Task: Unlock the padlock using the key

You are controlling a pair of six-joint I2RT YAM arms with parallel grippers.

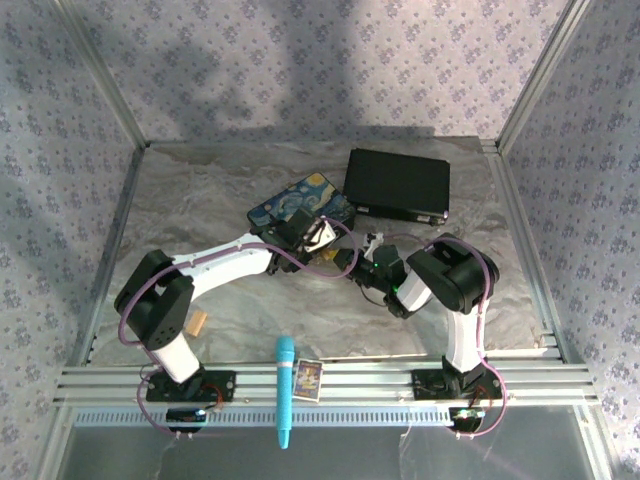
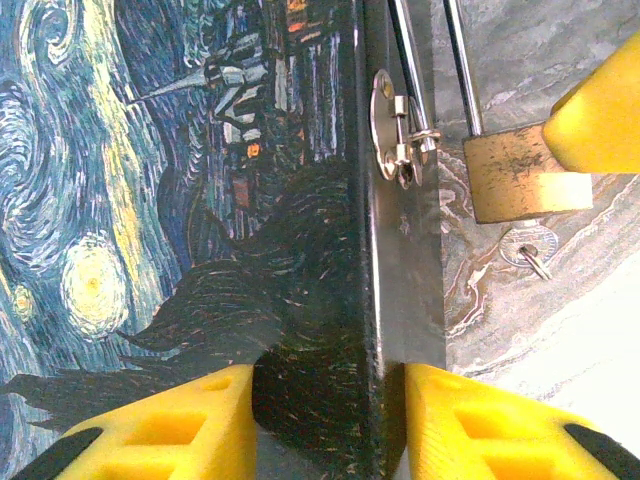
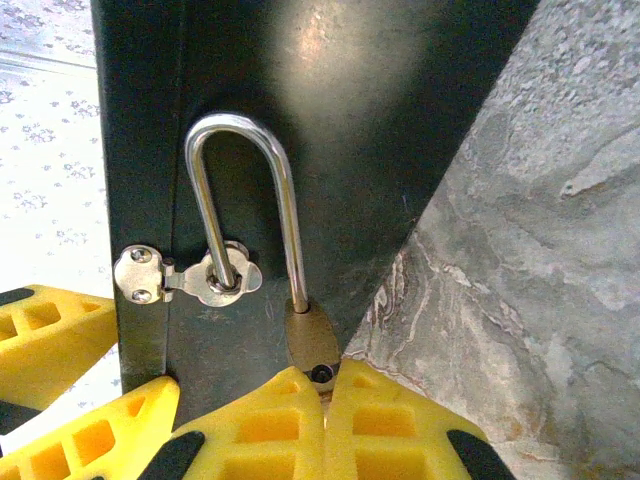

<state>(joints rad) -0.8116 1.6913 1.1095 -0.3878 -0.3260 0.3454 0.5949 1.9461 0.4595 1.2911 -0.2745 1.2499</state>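
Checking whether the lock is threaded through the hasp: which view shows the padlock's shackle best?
Right wrist view: the shackle appears whole, one leg passing through the hasp. The left wrist view catches just its two straight legs; in the top external view it is too small to tell.

The light is bright and comes from above. Big soft shadows lie on the back wall (image 1: 300,60). On the dark side of the box (image 3: 330,50) sits a pale glare spot, and the padlock (image 3: 291,250) loop shines. The yellow fingers (image 3: 290,430) close to the lens look a little soft.
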